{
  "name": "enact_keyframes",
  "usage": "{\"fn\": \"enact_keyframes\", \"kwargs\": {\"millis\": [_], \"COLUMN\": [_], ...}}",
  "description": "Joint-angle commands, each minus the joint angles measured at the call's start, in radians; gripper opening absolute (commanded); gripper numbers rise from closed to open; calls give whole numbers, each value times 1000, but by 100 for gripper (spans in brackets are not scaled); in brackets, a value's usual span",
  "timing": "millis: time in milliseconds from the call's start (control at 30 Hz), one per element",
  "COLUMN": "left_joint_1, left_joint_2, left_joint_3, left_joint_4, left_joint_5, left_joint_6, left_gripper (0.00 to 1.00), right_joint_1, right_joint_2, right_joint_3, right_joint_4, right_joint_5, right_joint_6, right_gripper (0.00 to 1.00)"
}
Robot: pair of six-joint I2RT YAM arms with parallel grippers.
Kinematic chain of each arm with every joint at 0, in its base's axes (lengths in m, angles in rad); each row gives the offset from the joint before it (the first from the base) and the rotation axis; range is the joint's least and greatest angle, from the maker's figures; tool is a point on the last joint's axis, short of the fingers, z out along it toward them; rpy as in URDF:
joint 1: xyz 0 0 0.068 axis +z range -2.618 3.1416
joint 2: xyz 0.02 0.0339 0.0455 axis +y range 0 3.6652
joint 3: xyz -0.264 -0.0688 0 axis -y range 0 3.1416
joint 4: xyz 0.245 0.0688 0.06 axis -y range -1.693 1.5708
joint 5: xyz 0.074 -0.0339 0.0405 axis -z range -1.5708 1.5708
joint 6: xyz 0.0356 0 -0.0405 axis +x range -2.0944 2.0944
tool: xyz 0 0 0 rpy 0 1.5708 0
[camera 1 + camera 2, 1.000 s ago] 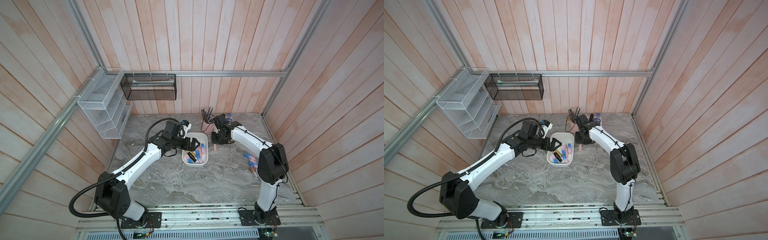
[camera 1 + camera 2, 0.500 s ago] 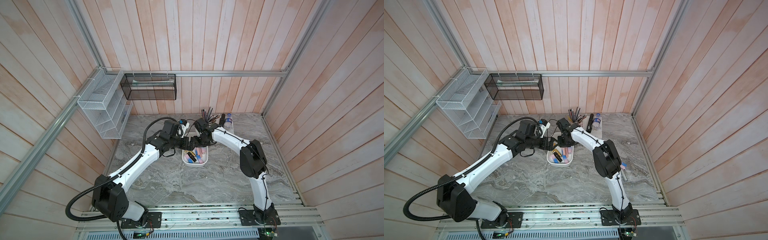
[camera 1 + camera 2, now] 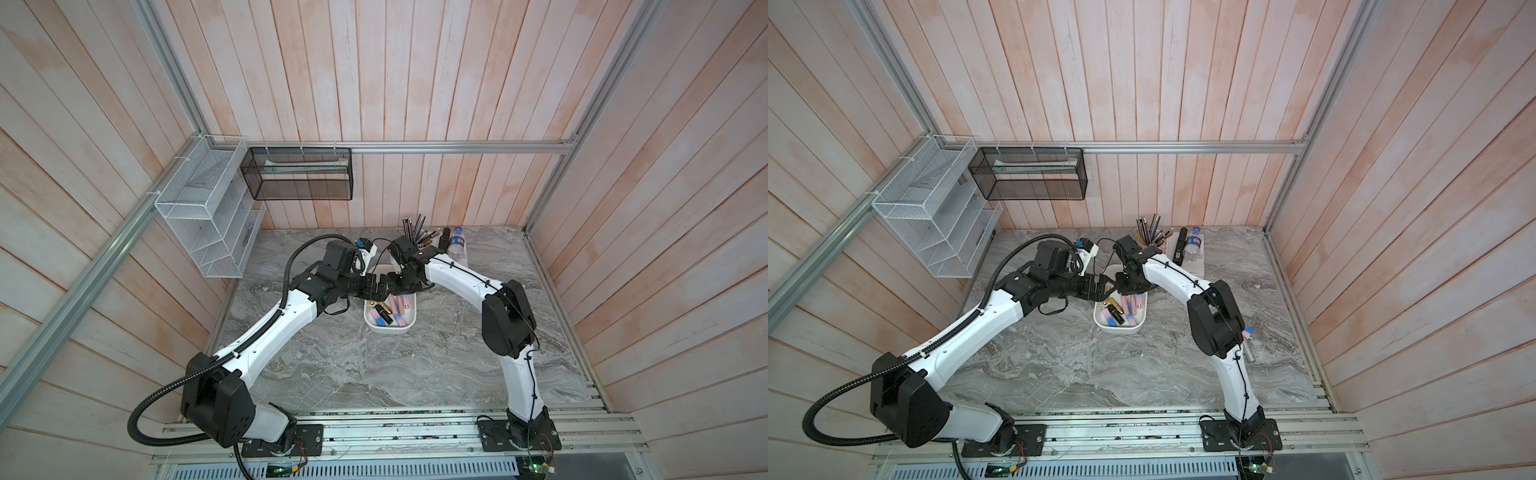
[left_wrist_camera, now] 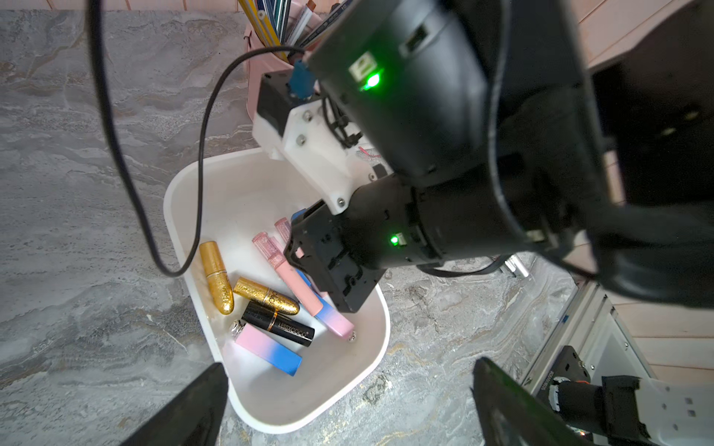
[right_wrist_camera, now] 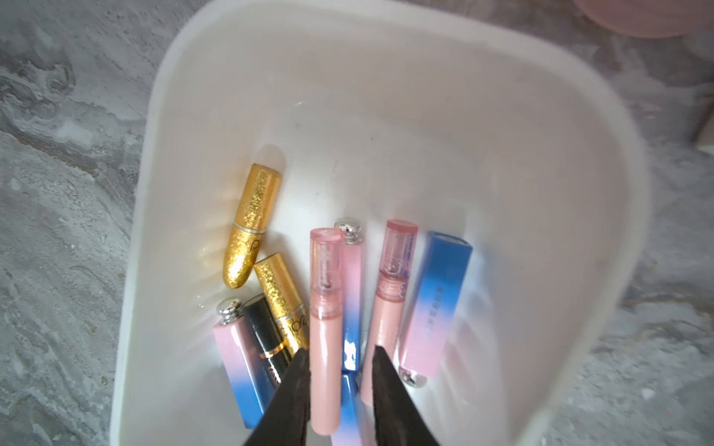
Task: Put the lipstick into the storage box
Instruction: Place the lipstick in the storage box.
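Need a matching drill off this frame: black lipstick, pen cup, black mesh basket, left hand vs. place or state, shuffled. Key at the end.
Things
1. black lipstick
2. pink pen cup
3. black mesh basket
4. left hand

Place or state
A. hung from the metal rail
B. lying in the storage box
C. wide open, holding nothing
D. standing upright, full of pens

Pairs: 1-B, 2-D, 3-A, 4-C
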Motion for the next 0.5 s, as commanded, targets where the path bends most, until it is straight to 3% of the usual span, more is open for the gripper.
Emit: {"fn": "enact_keyframes", "kwargs": {"millis": [0, 300, 467], "left_joint_1": [4, 6, 6], "left_joint_2": [-28, -29, -13], "left_joint_3": [-25, -39, -38], "left_joint_4": [27, 45, 62], "left_joint_5": [-5, 8, 32], "left_joint_6": [-2, 10, 14], "left_gripper": [100, 100, 100], "right_joint_1": [-58, -384, -569], "right_joint_2": [-143, -545, -703], "right_joint_3": [-86, -649, -836], "right_joint_4": [-60, -17, 5], "right_joint_5": [86, 153, 152], "right_joint_6": [-21, -18, -11], "right_gripper": [30, 33, 38]}}
